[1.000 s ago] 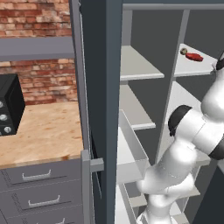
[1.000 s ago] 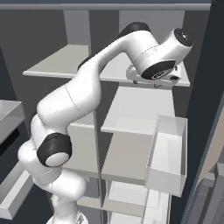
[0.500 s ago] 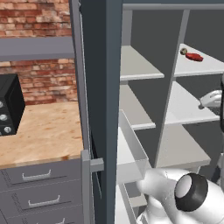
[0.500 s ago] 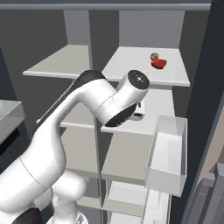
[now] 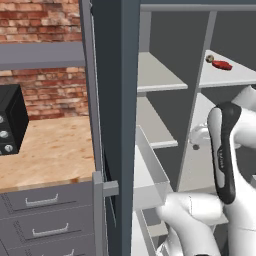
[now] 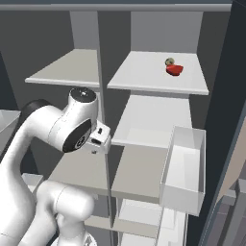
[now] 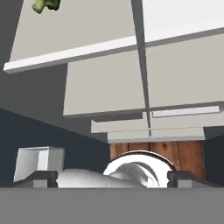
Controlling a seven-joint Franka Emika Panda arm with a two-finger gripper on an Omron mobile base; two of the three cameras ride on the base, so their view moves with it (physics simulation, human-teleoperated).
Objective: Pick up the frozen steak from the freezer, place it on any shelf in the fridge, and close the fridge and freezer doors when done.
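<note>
The frozen steak [image 5: 222, 65] [image 6: 174, 69] lies on the top shelf [image 5: 235, 76] [image 6: 153, 77], upper right of the left base view, with a small olive-brown ball [image 5: 210, 58] [image 6: 169, 61] just beside it. That shelf sits in the right-hand compartment of the open grey unit, and a white door bin [image 6: 185, 173] [image 5: 147, 172] hangs lower down. The arm is folded low in front of the shelves, well below the steak. In the hand view the end effector [image 7: 112, 177] shows two dark tips at the bottom edge, spread wide apart with nothing between them. A small green item [image 7: 45, 4] sits at the upper left there. At the left, a wooden counter [image 5: 47, 150] runs under a brick wall.
</note>
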